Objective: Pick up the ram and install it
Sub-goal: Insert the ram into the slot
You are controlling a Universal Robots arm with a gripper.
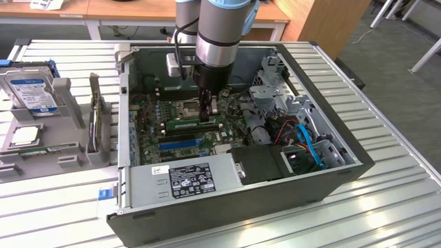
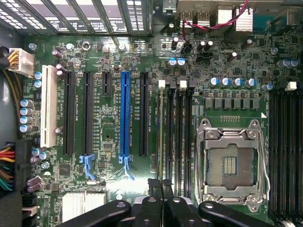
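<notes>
The ram (image 1: 180, 125) is a thin green stick standing on edge in a memory slot on the motherboard (image 1: 155, 111), inside the open computer case. My gripper (image 1: 207, 118) reaches straight down into the case and is shut on the ram's top edge, near the end towards the exterior view's right. In the wrist view, the black fingertips (image 2: 154, 185) meet at my gripper (image 2: 161, 185), in line with the ram's thin edge (image 2: 161, 132). That edge runs along the slot beside the other black memory slots (image 2: 182, 137).
The empty CPU socket (image 2: 229, 163) lies next to the slots, and the blue expansion slot (image 2: 125, 113) on their other side. The power supply (image 1: 183, 181), blue cables (image 1: 306, 142) and drive cage (image 1: 276, 95) crowd the case. A parts tray with a hard drive (image 1: 31, 93) sits outside it.
</notes>
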